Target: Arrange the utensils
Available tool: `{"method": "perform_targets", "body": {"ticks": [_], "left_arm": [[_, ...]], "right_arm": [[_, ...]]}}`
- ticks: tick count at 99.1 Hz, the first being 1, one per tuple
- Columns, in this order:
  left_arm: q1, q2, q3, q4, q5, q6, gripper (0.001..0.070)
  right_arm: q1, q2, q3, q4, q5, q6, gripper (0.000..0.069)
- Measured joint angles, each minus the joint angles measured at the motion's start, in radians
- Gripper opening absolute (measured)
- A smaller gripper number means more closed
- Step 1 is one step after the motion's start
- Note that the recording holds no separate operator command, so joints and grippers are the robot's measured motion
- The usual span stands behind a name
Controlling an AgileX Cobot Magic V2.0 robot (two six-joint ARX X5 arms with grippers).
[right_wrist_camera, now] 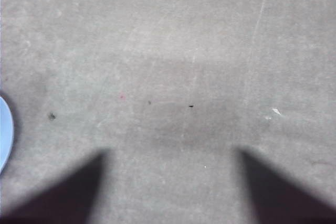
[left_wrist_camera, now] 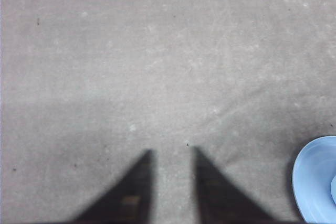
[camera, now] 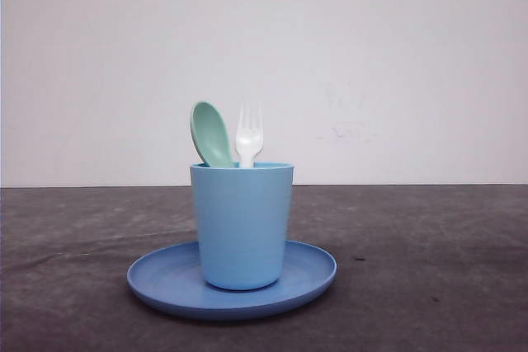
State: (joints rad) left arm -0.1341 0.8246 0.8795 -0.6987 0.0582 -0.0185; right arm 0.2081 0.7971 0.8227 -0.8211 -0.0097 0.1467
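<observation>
Left gripper (left_wrist_camera: 170,182) shut, right gripper (right_wrist_camera: 170,182) shut, both empty over bare table (camera: 429,269). Spoon (camera: 211,133) and fork (camera: 248,136) stand in cup (camera: 242,224) on plate (camera: 169,282). Risk: reaching in clips the rim and tips the cup.

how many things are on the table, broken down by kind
spoon, mint green, standing in the cup: 1
fork, white, standing in the cup: 1
cup, light blue, on the plate: 1
plate, blue: 1
total: 4
</observation>
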Motion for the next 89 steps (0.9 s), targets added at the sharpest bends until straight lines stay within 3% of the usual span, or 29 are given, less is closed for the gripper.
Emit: {"method": "perform_targets", "body": {"ticks": [7,17,77,89], "left_arm": [[0.0,0.0,0.0,-0.002,0.0,0.0,0.0023],[0.0,0.0,0.0,-0.004,0.0,0.0,0.0014],[0.0,0.0,0.0,0.009,-0.001,0.001,0.0014],[0.017,-0.024,-0.017,0.059,-0.065,0.021,0.0014]], "right_arm": [[0.0,0.0,0.0,0.001,0.001,0.001,0.0107],[0.0,0.0,0.0,0.002,0.006,0.006,0.0034],[0.0,0.0,0.0,0.026,0.007,0.011,0.0015],[0.0,0.0,0.0,0.026,0.007,0.011,0.0014]]}}
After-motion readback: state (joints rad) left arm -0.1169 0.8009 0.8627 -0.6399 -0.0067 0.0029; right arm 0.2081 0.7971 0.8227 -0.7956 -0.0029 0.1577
